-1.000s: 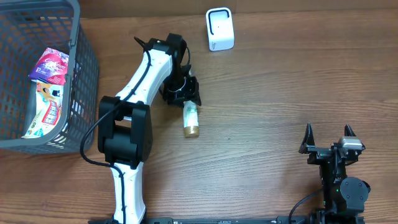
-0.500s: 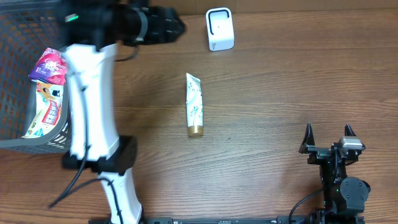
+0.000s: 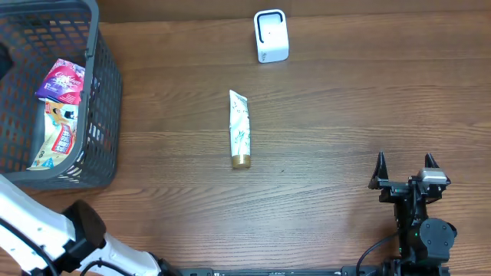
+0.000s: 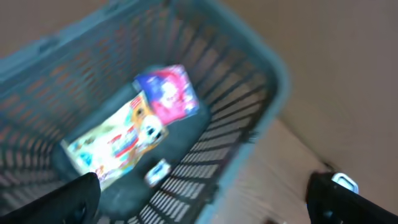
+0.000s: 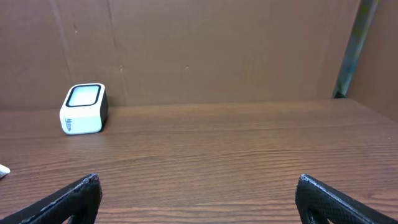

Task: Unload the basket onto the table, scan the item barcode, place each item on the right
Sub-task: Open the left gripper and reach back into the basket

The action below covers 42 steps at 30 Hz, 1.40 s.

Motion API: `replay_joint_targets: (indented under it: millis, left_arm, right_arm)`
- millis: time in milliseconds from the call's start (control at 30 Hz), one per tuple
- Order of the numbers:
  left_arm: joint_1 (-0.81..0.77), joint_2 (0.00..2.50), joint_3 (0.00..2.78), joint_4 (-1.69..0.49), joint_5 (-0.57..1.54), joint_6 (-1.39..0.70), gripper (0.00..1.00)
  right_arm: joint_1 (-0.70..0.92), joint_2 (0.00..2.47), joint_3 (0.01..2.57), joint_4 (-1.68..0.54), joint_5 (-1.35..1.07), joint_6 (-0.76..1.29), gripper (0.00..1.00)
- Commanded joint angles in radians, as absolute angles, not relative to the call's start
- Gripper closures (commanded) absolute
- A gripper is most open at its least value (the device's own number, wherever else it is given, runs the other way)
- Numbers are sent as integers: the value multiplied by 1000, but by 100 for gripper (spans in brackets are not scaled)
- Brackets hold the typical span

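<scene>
White tube [image 3: 240, 128] well left of right claw [image 3: 404, 159]

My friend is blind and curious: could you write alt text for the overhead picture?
A white tube with a gold cap lies on the wooden table, a small white scanner beyond it. A grey basket holding colourful packets sits at the left; the right pincer rests open at the lower right.

The blurred view looked down into a grey mesh basket [image 4: 249, 81]. Inside, a purple packet [image 4: 168, 93] lay at 12 o'clock, touching a yellow packet [image 4: 115, 140] toward 9 o'clock. The left pincer [image 4: 208, 202] stood wide, its dark fingertips [image 4: 62, 199] at 7 and 5 o'clock. Tabletop [image 4: 280, 177] showed at 4 o'clock.
</scene>
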<state>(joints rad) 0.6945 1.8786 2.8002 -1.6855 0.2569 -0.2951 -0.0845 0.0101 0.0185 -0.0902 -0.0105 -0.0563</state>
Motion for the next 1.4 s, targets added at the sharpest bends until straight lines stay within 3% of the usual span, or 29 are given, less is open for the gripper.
replay_joint_targets:
  millis: [0, 33, 67, 233, 567, 800, 1367]
  left_arm:
    - [735, 1964, 2686, -1687, 252, -316, 8]
    - [734, 2004, 2658, -1680, 257, -274, 15]
    - [727, 2030, 2646, -1678, 269, -236, 15]
    - [665, 2165, 2617, -1690, 276, -144, 14]
    - [554, 2219, 2421, -1584, 67, -194, 15]
    - [541, 2220, 2297, -1494, -292, -318, 13]
    - [526, 2220, 1764, -953, -228, -138, 9]
  right_arm:
    - [-80, 3, 8, -84, -1, -60, 0]
    - [-80, 3, 8, -84, -1, -60, 0]
    - [-80, 3, 8, -84, -1, -60, 0]
    - [-80, 3, 8, -84, -1, -60, 0]
    - [-80, 3, 8, -84, -1, -60, 0]
    - [-80, 3, 8, -84, -1, -60, 0]
    - [-80, 3, 8, -84, -1, -60, 0]
